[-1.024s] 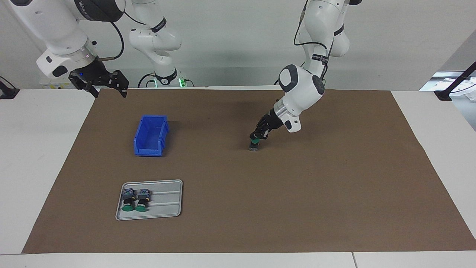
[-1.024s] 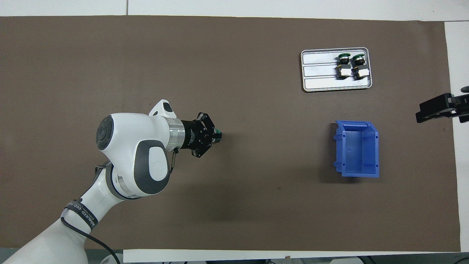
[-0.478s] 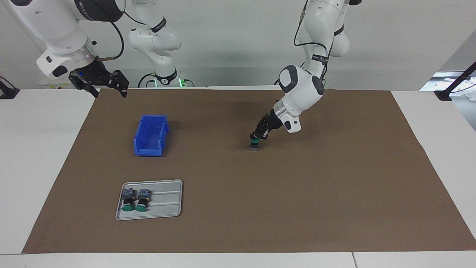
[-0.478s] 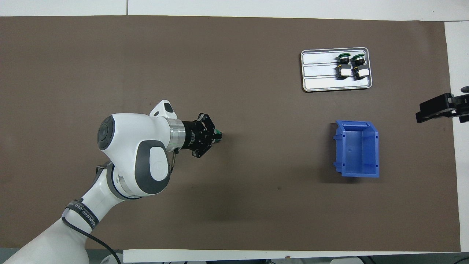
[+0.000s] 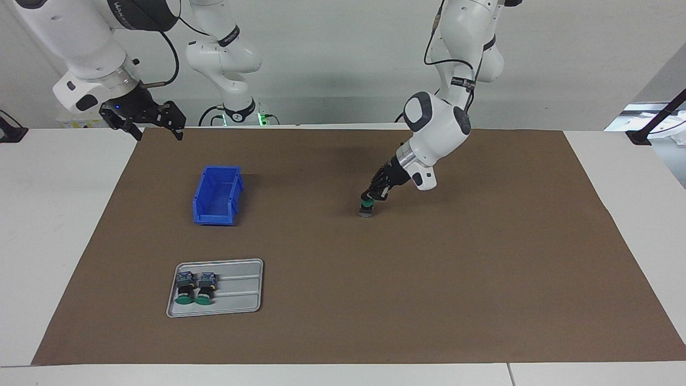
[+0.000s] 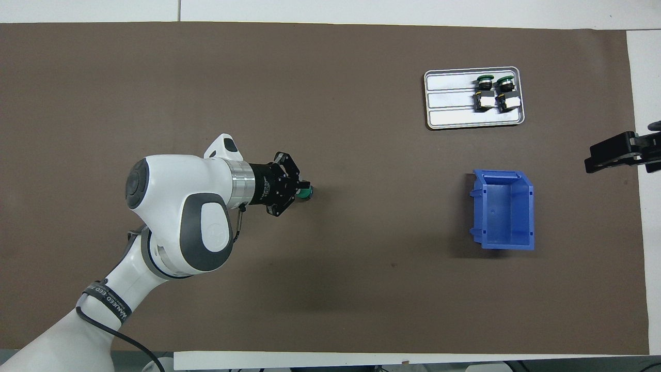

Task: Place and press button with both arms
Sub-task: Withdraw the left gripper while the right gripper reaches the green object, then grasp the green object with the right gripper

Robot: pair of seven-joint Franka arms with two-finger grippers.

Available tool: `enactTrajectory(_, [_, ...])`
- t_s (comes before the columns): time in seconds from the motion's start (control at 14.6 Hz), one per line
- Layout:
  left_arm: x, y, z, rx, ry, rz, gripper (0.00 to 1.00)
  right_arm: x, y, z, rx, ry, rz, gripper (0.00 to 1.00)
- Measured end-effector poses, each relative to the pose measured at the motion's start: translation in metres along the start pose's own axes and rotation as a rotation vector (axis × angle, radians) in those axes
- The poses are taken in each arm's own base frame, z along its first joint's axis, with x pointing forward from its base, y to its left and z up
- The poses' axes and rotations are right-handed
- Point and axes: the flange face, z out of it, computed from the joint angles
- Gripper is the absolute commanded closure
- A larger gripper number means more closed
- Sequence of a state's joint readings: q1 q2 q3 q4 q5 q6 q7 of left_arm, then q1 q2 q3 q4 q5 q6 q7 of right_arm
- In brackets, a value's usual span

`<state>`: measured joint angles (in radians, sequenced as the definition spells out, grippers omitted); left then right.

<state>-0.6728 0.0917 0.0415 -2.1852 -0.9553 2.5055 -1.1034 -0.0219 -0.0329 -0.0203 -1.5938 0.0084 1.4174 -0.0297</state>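
Change: since a second ago the left arm's elbow has drawn back a little from the button, and more of the green cap shows past the fingers; the right arm has not moved.

Facing view, button [image 5: 366, 208]: stands upright on the brown mat [image 5: 482, 279] near mid-table, green cap up, dark block down.
Facing view, left gripper [image 5: 372, 196]: tilted down onto the cap, touching it; whether the fingers are apart or together I cannot tell.
Facing view, right gripper [image 5: 159, 130]: waits in the air over the mat's corner nearest the robots, fingers spread, holding nothing.
Facing view, bin [image 5: 217, 195]: blue, toward the right arm's end.
Facing view, tray [image 5: 236, 297]: farther from the robots than the bin, two spare switches [image 5: 194, 288] lying in it.

Overhead view, left gripper [image 6: 301, 189]: tips meet the button [image 6: 307, 193].
Overhead view, right gripper [image 6: 594, 158]: at the mat's edge, beside the bin [image 6: 503, 211].
Overhead view, tray [image 6: 449, 103]: switches [image 6: 494, 93] lie at its end toward the right arm.
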Motion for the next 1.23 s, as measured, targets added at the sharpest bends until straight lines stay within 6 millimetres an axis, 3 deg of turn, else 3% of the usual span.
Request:
enactTrajectory(0.2, [-0.003, 0.006, -0.021, -0.019, -0.016, 0.002, 0.97, 0.005, -0.031, -0.004, 0.053, 0.044, -0.052, 0.02])
enactTrajectory(0.34, [0.001, 0.014, -0.041, 0.023, 0.008, 0.059, 0.97, 0.007, -0.078, -0.005, 0.059, 0.081, -0.068, 0.02])
enactTrajectory(0.48, [0.018, 0.035, -0.082, 0.103, 0.060, 0.133, 0.95, 0.011, -0.135, 0.002, 0.069, 0.115, -0.051, 0.02])
enactTrajectory(0.61, [0.042, 0.054, -0.126, 0.132, 0.117, 0.157, 0.93, 0.016, -0.176, 0.014, 0.077, 0.134, -0.030, 0.02])
enactTrajectory(0.82, [0.073, 0.060, -0.162, 0.192, 0.216, 0.223, 0.82, 0.028, -0.231, 0.037, 0.099, 0.162, 0.011, 0.02])
enactTrajectory(0.89, [0.082, 0.059, -0.169, 0.221, 0.236, 0.259, 0.71, 0.030, -0.257, 0.047, 0.108, 0.172, 0.027, 0.02])
enactTrajectory(0.96, [0.093, 0.057, -0.178, 0.252, 0.254, 0.297, 0.70, 0.030, -0.290, 0.059, 0.116, 0.175, 0.042, 0.02])
enactTrajectory(1.02, [0.106, 0.055, -0.188, 0.285, 0.273, 0.337, 0.57, 0.030, -0.324, 0.072, 0.123, 0.176, 0.058, 0.02])
enactTrajectory(1.09, [0.118, 0.053, -0.201, 0.323, 0.293, 0.374, 0.43, 0.031, -0.359, 0.087, 0.132, 0.181, 0.076, 0.02])
enactTrajectory(1.23, [0.137, 0.050, -0.224, 0.375, 0.323, 0.426, 0.00, 0.035, -0.424, 0.124, 0.156, 0.213, 0.092, 0.02])
